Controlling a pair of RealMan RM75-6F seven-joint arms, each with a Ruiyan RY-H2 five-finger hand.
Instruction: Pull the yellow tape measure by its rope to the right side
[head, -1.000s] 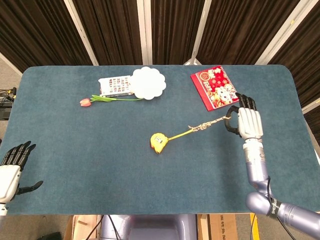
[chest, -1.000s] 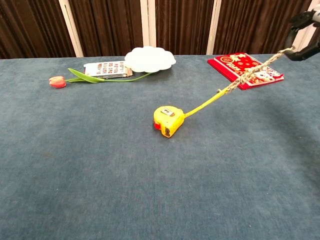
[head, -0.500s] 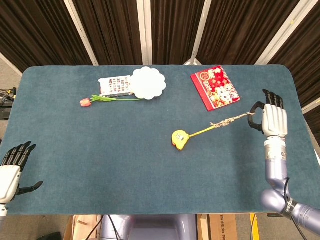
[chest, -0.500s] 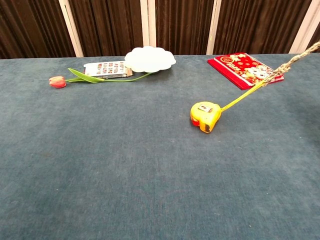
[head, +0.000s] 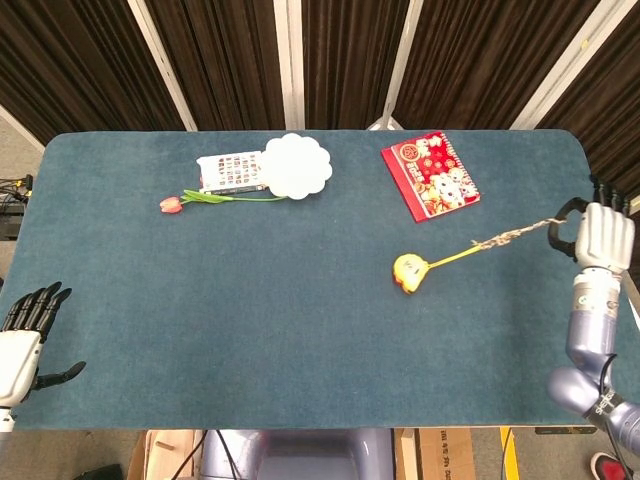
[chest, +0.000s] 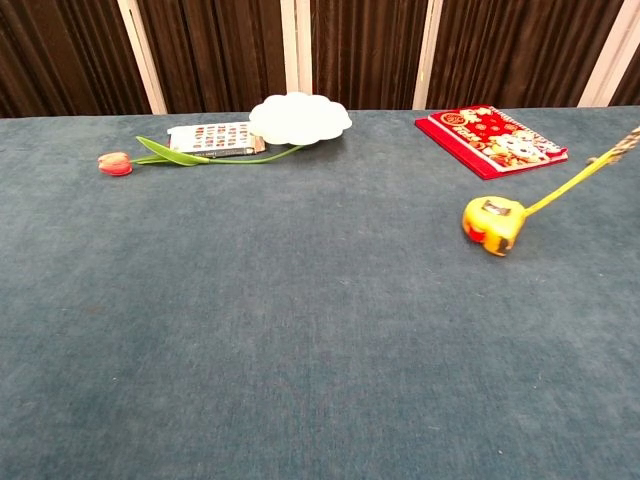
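Observation:
The yellow tape measure (head: 409, 271) lies on the blue table, right of centre, also visible in the chest view (chest: 488, 223). Its yellow tape and braided rope (head: 508, 237) run taut up and to the right. My right hand (head: 601, 236) grips the rope's end at the table's right edge; in the chest view the rope (chest: 622, 147) leaves the frame and this hand is out of sight. My left hand (head: 24, 337) hangs with spread fingers, holding nothing, over the table's front left corner.
A red printed booklet (head: 430, 174) lies at the back right, just behind the rope's line. At the back left are a white scalloped plate (head: 297, 165), a patterned card (head: 230, 172) and a tulip (head: 205, 199).
My right hand has moved right to the table's edge with the rope. The tape measure has slid right across the table behind it. My left hand has stayed still.

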